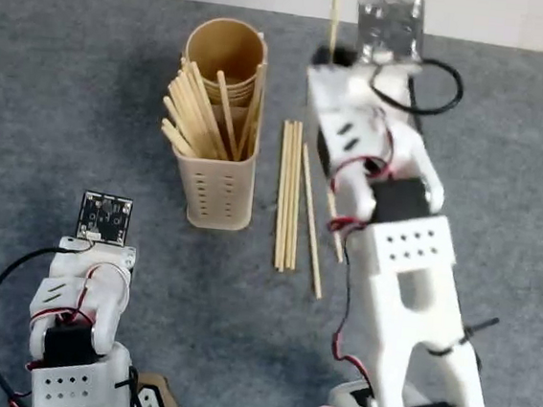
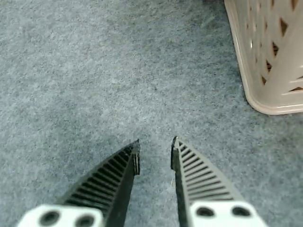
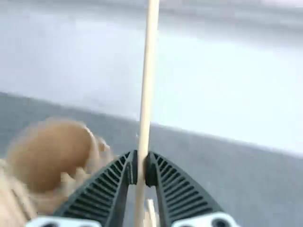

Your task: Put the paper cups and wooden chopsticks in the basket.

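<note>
A beige perforated basket (image 1: 217, 187) stands on the grey carpet, holding a stack of brown paper cups (image 1: 225, 53) and a bundle of wooden chopsticks (image 1: 203, 115). Several loose chopsticks (image 1: 292, 194) lie on the carpet just right of it. My right gripper (image 3: 141, 166) is shut on one chopstick (image 3: 147, 90), which stands upright; from above, this chopstick (image 1: 334, 17) rises near the table's far edge, right of the cups. My left gripper (image 2: 155, 147) hovers low over bare carpet at the near left, open with nothing between its fingers, and the basket's corner (image 2: 272, 56) shows beside it.
The right arm (image 1: 385, 224) stretches over the carpet right of the loose chopsticks. A pale wall runs along the far edge. Bare carpet spreads to the left of the basket and around the left arm (image 1: 82, 320).
</note>
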Motion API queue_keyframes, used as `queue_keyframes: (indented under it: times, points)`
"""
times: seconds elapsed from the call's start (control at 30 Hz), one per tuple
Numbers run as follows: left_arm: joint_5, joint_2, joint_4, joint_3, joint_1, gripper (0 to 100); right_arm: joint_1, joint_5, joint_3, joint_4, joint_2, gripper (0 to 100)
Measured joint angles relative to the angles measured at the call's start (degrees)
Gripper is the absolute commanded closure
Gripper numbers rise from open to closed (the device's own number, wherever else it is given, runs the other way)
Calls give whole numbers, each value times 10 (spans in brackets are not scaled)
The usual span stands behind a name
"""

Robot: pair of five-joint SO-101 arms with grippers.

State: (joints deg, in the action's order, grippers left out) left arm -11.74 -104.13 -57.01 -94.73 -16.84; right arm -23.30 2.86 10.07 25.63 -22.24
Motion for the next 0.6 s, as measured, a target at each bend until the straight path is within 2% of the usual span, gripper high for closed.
queue_keyframes:
  times: [0.2,0.3,0.43,0.6]
  points:
    - [0,0,0,0,0,873,-84,3,-127,-4,41,995]
    - [0,0,0,0,0,873,-124,3,-124,-20,38,995]
    - [0,0,0,0,0,873,-151,3,-12,-136,4,995]
    - [0,0,0,0,0,873,-180,3,217,-322,-78,995]
